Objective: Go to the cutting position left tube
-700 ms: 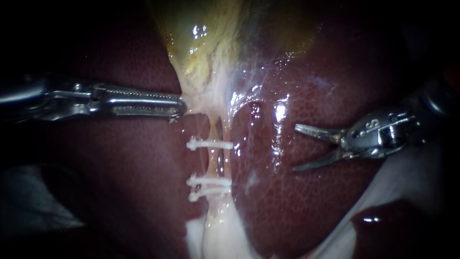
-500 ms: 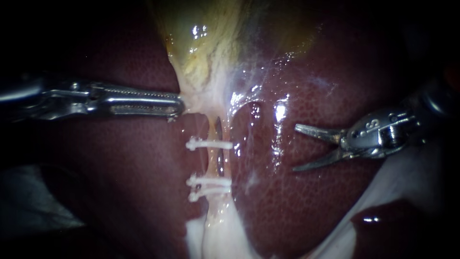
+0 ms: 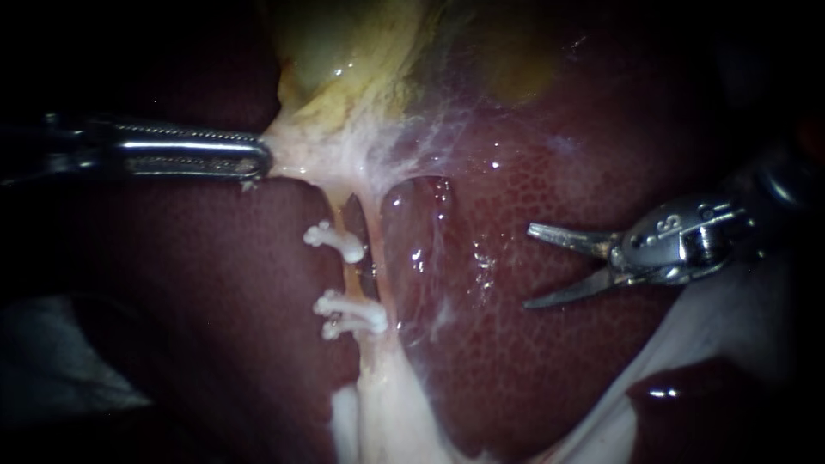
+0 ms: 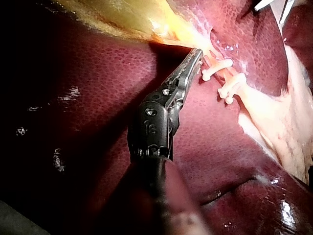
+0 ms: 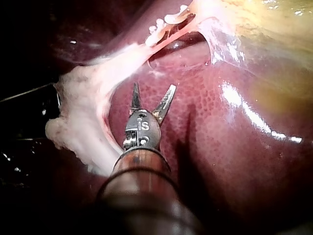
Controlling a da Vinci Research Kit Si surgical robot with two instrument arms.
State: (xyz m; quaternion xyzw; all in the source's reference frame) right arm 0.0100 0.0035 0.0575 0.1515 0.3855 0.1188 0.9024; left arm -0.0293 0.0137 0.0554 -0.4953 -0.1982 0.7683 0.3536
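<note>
My left instrument [image 3: 262,161] comes in from the left, its jaws shut on pale tissue at the neck of the yellowish gallbladder [image 3: 361,69], and holds it stretched leftward. Below the grip two thin tubes run down side by side. The left tube [image 3: 351,278] carries one white clip [image 3: 335,242] above and two white clips [image 3: 348,314] below. My right instrument [image 3: 528,266] hovers over the liver [image 3: 533,361] well to the right of the tubes, its two blades open. In the right wrist view the open blades [image 5: 152,100] point toward the clips [image 5: 168,22], still apart from them.
Dark red liver surrounds the tubes on both sides. A pale band of tissue [image 3: 387,412] continues below the lower clips. White webbed tissue [image 3: 430,129] spreads from the gallbladder neck over the liver. In the left wrist view, my right instrument's blades [image 4: 274,5] show beyond the clips [image 4: 230,85].
My left instrument has pulled the gallbladder neck up and to the left. The tubes and clips have shifted left and now tilt. My right instrument has stayed in place, blades open.
</note>
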